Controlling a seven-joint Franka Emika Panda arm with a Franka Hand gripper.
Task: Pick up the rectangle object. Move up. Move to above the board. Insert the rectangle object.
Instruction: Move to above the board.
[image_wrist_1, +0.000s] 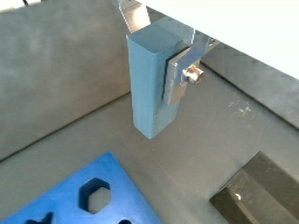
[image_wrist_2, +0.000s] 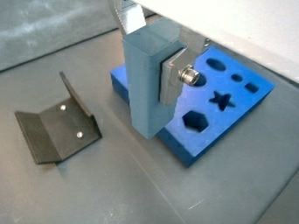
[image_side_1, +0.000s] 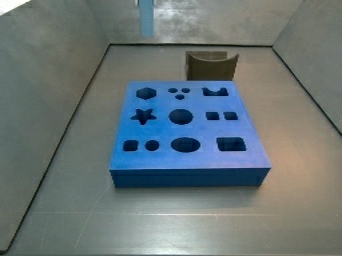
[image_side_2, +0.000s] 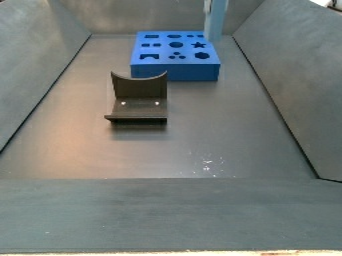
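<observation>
Rectangle object (image_wrist_2: 149, 83) — clamped upright in end effector (image_wrist_2: 163, 74); raised beside board (image_wrist_2: 198, 140)

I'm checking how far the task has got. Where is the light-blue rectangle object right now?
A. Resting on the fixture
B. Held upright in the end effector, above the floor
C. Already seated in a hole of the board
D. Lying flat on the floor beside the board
B: in both wrist views the rectangle object hangs upright, clamped by the end effector, clear of the board and the fixture.
</observation>
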